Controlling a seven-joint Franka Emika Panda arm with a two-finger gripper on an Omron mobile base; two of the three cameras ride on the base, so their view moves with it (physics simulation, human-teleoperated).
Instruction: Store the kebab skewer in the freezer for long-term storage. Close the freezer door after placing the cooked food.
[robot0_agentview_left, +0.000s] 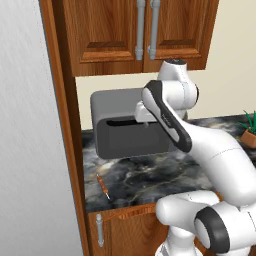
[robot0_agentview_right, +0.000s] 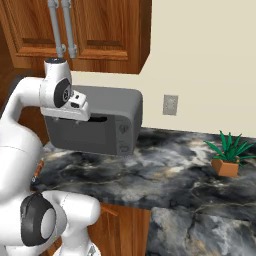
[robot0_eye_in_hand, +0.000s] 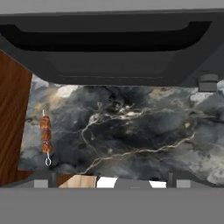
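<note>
Nearest to us, the pincer (robot0_eye_in_hand: 109, 180) hangs above the front of the desk (robot0_eye_in_hand: 131, 135), its two tips showing well apart at the bottom of the hand view with nothing between them, so we read it as wide and empty. The kebab skewer (robot0_eye_in_hand: 46, 135) lies flat on the dark marble near the desk's left edge, just beside the brown cabinet side (robot0_eye_in_hand: 13, 122); in the left base view it sits close to the front left corner (robot0_agentview_left: 103, 186), well off to the side of where the pincer points now. We judge it light and small: a thin stiff stick that could roll or skid on the smooth stone, with chunks likely softer and a bit greasy. Pinching the bare stick looks unreliable, too thin and flush with the surface. We'd close across the chunk row mid-length, jaws square to the stick, with modest force so the pieces don't crush or slide along it. The wood side leaves little room there, so finger clearance matters. Further back stands the grey toaster oven (robot0_agentview_left: 127, 125), and a potted plant (robot0_agentview_right: 227, 155) sits far right. The pale grey freezer door (robot0_agentview_left: 25, 150) fills the left.
</note>
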